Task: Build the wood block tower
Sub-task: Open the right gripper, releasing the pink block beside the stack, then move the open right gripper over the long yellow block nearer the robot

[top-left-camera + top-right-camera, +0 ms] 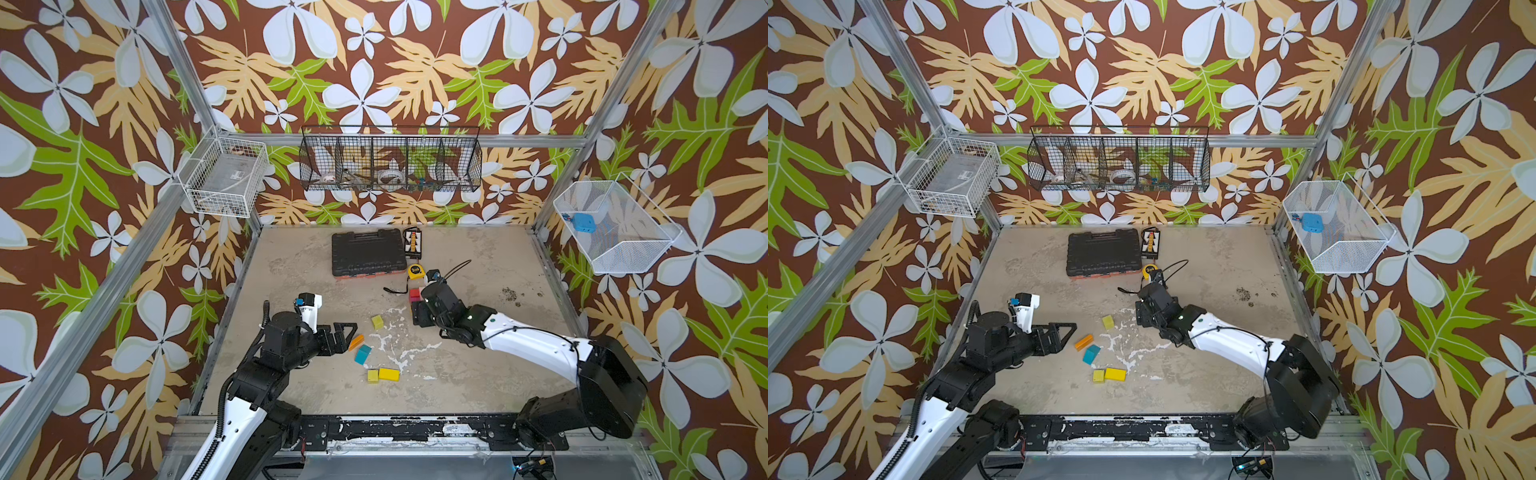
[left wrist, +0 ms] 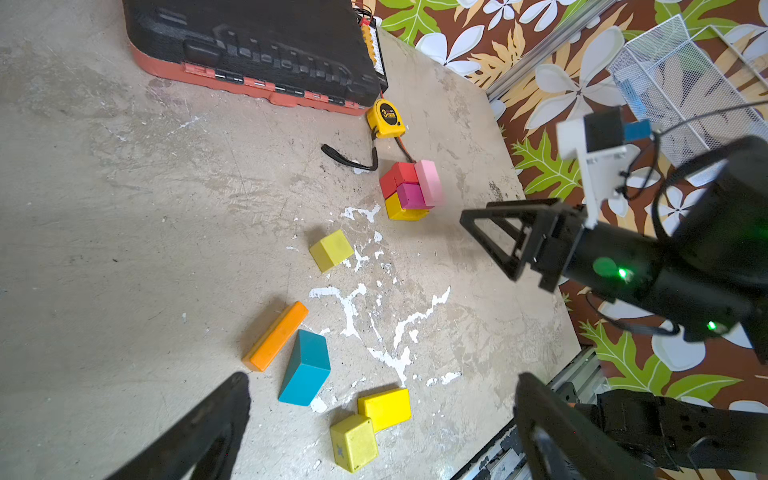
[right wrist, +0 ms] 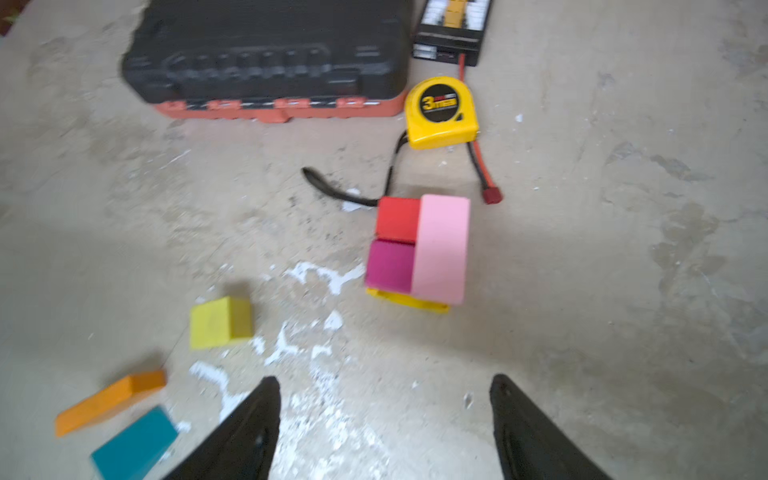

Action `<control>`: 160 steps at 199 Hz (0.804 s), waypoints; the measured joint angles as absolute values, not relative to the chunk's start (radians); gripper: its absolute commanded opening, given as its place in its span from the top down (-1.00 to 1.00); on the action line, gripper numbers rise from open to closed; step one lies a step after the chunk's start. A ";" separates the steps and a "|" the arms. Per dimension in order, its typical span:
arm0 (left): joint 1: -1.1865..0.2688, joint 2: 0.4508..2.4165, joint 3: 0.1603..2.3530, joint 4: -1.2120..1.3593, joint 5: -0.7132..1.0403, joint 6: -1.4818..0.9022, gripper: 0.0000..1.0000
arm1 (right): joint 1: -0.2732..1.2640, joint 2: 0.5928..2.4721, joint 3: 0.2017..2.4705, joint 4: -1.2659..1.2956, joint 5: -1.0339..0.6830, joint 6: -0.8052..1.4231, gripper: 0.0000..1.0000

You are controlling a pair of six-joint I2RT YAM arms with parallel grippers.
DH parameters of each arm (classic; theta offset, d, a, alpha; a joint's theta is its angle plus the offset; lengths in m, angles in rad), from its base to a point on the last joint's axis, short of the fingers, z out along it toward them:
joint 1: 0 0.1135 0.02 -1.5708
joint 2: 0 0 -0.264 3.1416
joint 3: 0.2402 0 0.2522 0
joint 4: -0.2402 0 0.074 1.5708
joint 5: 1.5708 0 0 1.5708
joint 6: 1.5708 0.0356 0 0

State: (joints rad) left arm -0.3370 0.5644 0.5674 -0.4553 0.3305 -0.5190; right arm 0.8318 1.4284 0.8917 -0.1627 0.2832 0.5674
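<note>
Right gripper (image 3: pixel 384 380) is hanging with its jaws spread and empty, facing the tower (image 3: pixel 417 253).
Near the tape measure (image 3: pixel 440 112), the tower is standing with a pink bar (image 3: pixel 440 249) alongside a red cube (image 3: pixel 397 218) and a magenta cube (image 3: pixel 390 266) on a yellow base (image 3: pixel 409 303). Left gripper (image 2: pixel 384 376) is hovering wide open, holding nothing, over the loose teal block (image 2: pixel 305 368), orange bar (image 2: pixel 276 336) and yellow blocks (image 2: pixel 384 407).

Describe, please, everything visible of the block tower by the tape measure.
The tower is a low two-layer stack of painted wooden blocks: a yellow base piece, topped by a red cube and a magenta cube side by side, a pale pink bar along them. It stands on the table near the tape measure; the open right claw is clear of it.
</note>
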 measured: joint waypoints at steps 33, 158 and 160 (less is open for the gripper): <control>-0.337 0.564 0.567 -0.455 0.330 -0.519 -1.00 | 0.953 1.344 0.744 -0.031 0.231 0.532 -0.76; -0.337 0.570 0.567 -0.455 0.329 -0.519 -1.00 | 1.110 1.536 0.714 0.159 -0.002 0.450 -0.67; -0.337 0.570 0.567 -0.455 0.330 -0.519 -1.00 | 1.113 1.541 0.716 0.159 -0.002 0.450 -0.66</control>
State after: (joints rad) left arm -0.3370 0.5705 0.5674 -0.4553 0.3298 -0.5194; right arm 1.1126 1.5414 0.7158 0.1585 -0.0025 0.4503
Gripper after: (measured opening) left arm 0.996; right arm 0.843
